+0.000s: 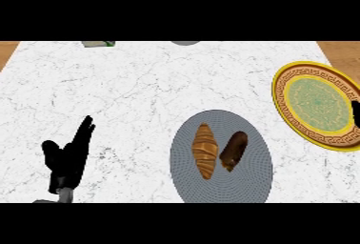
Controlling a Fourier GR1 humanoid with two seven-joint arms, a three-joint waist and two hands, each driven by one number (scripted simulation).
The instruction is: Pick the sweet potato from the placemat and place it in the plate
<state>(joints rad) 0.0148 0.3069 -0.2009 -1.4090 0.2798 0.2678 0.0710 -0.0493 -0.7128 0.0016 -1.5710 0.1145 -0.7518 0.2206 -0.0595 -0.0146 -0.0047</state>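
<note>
Sweet potato on the placemat, both my hands off it.

My left hand [67,159] rests open at eight o'clock on the marble worktop [141,95], fingers straight, holding nothing. My right hand [356,113] barely shows at the three o'clock edge over the plate [285,86]; I cannot tell how it is set. The sweet potato [234,150] lies on the grey placemat [221,190] at five o'clock, just right of a croissant [204,150]. The yellow-rimmed plate sits at two o'clock, apart from the placemat.
</note>
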